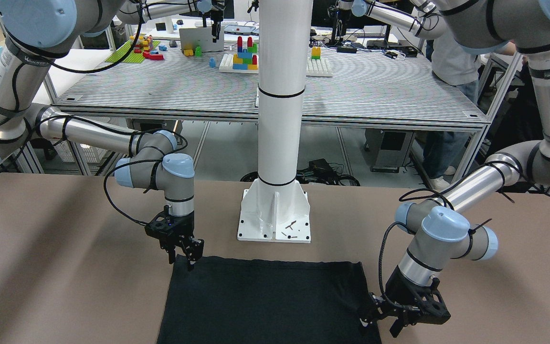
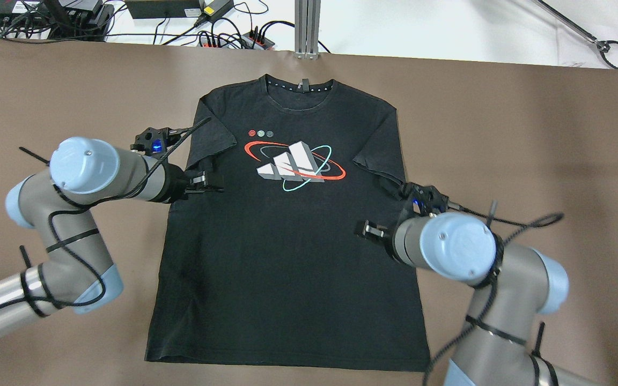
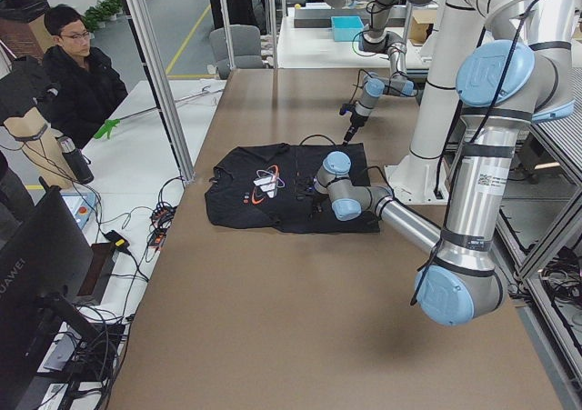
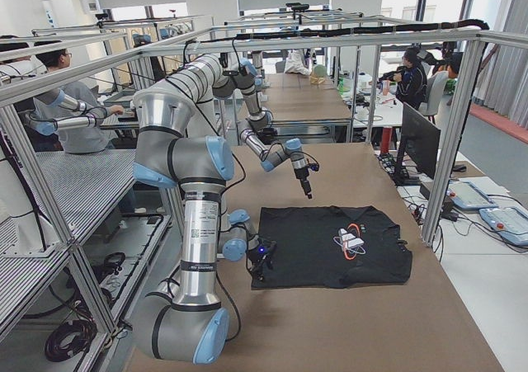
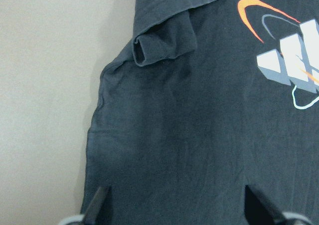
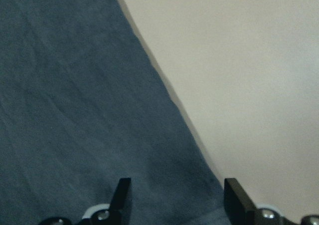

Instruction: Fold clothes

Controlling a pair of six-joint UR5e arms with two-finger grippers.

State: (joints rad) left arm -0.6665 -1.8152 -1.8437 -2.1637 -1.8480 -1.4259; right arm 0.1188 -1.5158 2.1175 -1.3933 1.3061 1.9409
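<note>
A black T-shirt [image 2: 287,257] with a white, red and teal logo lies flat, face up, on the brown table [image 2: 529,134], collar away from me. My left gripper [image 2: 205,181] is open and empty. It hovers over the shirt's left side just below the rumpled left sleeve [image 5: 164,45]. Its fingers [image 5: 99,202] stand wide apart over the cloth in the left wrist view. My right gripper [image 2: 372,230] is open and empty, low over the shirt's right side edge. In the right wrist view its fingertips [image 6: 234,200] straddle that edge. The front view shows the hem [image 1: 265,262].
The white column base [image 1: 275,215] stands on the table just behind the hem. Cables and power strips [image 2: 180,21] lie beyond the table's far edge. A second table with coloured bricks [image 1: 241,57] stands behind the robot. A person [image 3: 77,74] sits to the side.
</note>
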